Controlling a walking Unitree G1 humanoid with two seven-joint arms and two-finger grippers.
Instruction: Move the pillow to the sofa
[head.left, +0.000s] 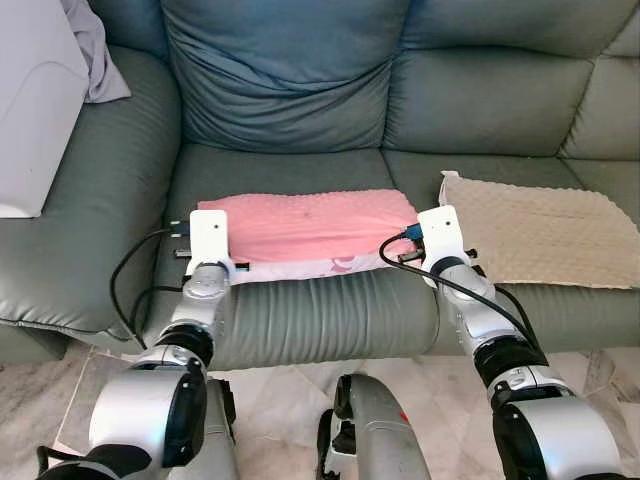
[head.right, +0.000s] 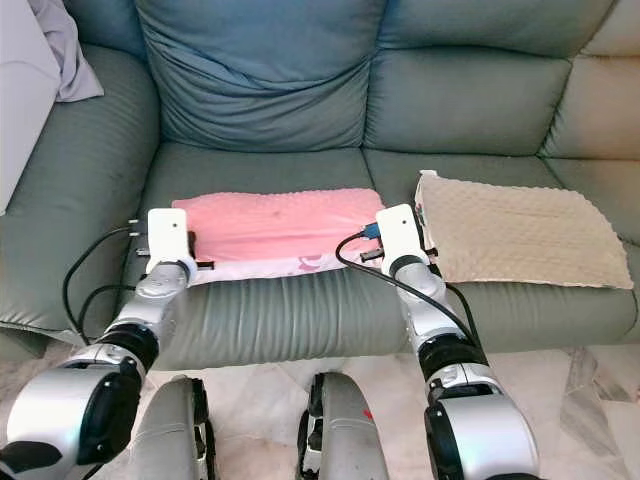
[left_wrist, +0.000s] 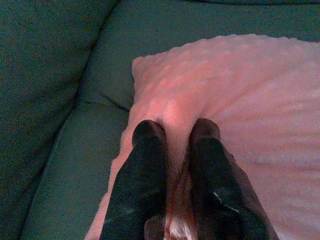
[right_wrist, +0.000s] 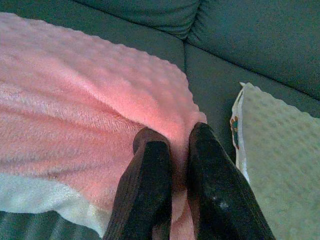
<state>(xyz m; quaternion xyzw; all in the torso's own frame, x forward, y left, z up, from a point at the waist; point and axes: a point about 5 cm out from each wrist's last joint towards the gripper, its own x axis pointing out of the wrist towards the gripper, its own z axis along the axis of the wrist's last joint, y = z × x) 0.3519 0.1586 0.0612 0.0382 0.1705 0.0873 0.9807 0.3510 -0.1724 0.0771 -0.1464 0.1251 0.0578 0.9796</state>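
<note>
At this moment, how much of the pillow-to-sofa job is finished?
Nearly done: the pink pillow lies flat on the sofa seat, beside a beige pillow. In hand: the left hand and right hand pinch its two ends. Left: opening both hands and pulling the arms back.

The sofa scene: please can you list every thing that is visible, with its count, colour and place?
pink pillow: one, pink with a white edge, flat on the sofa seat near the front edge, between the two grippers.
beige pillow: one, beige, flat on the seat to the robot's right of the pink one.
sofa: one, dark grey-green, across the whole view.
white object: one, white, on the sofa's arm at the robot's left; what it is I cannot tell.
grey cloth: one, pale grey, beside the white object.
floor: pale marbled tiles, below the sofa front.
left gripper: one, black fingers, pinching the pink pillow's left end.
right gripper: one, black fingers, pinching its right end.
</note>
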